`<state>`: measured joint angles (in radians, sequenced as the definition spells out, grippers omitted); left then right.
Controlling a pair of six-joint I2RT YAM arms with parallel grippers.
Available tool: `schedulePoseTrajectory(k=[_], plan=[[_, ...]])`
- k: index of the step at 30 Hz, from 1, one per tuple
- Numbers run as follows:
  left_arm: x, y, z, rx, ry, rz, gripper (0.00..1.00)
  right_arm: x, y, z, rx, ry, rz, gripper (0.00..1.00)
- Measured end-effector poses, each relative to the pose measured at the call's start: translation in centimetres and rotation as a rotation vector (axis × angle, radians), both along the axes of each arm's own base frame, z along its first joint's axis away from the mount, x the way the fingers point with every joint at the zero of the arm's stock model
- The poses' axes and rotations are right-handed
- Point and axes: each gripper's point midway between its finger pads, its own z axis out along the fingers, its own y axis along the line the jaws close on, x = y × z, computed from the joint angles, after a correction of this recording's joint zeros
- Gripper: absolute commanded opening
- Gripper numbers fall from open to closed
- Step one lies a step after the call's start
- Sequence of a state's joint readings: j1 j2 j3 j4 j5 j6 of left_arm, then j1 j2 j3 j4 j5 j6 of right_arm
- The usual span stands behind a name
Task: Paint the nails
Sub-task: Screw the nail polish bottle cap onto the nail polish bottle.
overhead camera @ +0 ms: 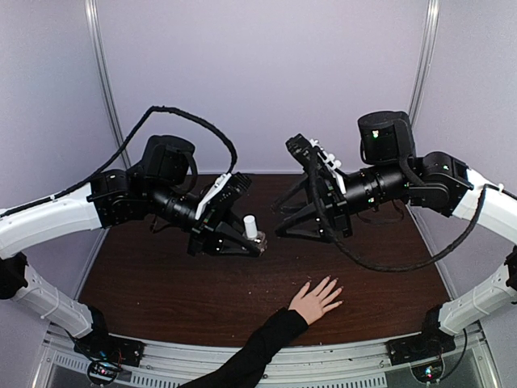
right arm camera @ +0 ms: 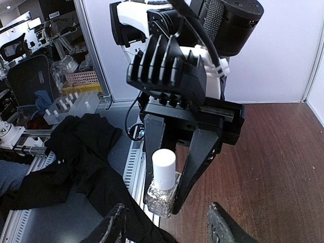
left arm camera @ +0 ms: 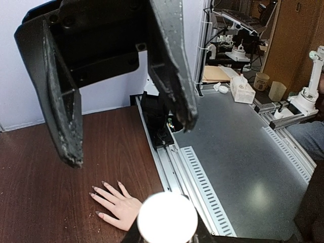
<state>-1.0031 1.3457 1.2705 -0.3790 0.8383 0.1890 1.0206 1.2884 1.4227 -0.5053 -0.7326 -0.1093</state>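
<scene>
One white-capped bottle (right arm camera: 162, 195) in left gripper (right arm camera: 163, 206)

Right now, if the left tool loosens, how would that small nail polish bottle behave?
The nail polish bottle looks like smooth glass, so probably slippery and breakable. Its tall white cap on a small base suggests it tips easily.

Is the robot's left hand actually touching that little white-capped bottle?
Touching. The right wrist view shows the left hand clamped on both sides of the bottle.
</scene>
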Motion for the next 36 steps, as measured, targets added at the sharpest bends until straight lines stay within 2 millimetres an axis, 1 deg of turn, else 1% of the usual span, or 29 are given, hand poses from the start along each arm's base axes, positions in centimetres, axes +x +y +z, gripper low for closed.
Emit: schedulePoseTrajectory(k=[21,29,36], plan=[[-1.4,0.6,-0.3,0.017,0.039,-0.075,0.00,-0.9,0.0,0.3,0.011,0.017,0.050,0.55],[-2.2,0.6,0.2,0.006,0.039,-0.109,0.00,-1.1,0.2,0.8,0.021,0.021,0.074,0.55],[-2.8,0.2,-0.2,0.016,0.044,-0.143,0.00,-1.3,0.6,0.3,0.013,0.041,0.099,0.55]])
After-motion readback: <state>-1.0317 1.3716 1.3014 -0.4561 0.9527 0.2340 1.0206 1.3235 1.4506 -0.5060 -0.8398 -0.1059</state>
